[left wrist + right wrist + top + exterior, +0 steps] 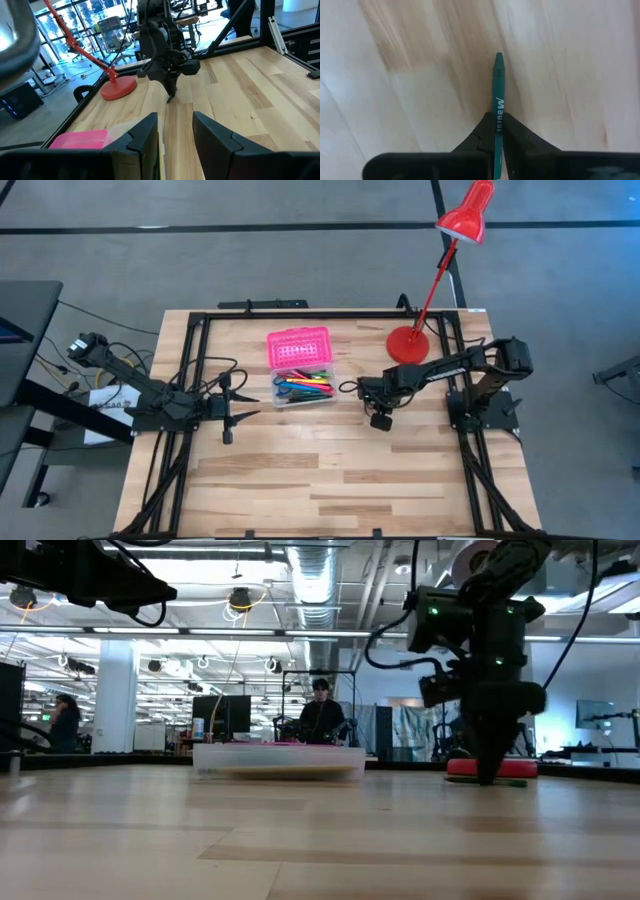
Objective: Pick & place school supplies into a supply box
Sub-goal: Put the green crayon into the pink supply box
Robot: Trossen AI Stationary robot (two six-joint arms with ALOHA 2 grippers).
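Note:
The supply box [301,367] stands at the table's middle far part, its pink lid [298,346] open and its clear base [303,388] holding several coloured pens and blue-handled scissors. My right gripper [497,142] points down at the table to the right of the box and is shut on a green crayon [498,92]. In the low view it [489,776] reaches the tabletop. My left gripper [175,134] is open, level above the table to the left of the box [250,406], with nothing between its fingers. My right gripper pinches the green crayon between its two fingers, on the shaft [498,120] behind the printed lettering, coming from above and pointing down. The fingers lie across the crayon. Its pointed tip [499,56] sticks out ahead, and the crayon lies level at the tabletop [508,782].
A red desk lamp stands on its round base [407,343] at the table's far right, close behind my right gripper, with its arm slanting up to the shade [467,212]. Bare wood lies across the near half of the table [330,480]. People sit in the room beyond [320,710].

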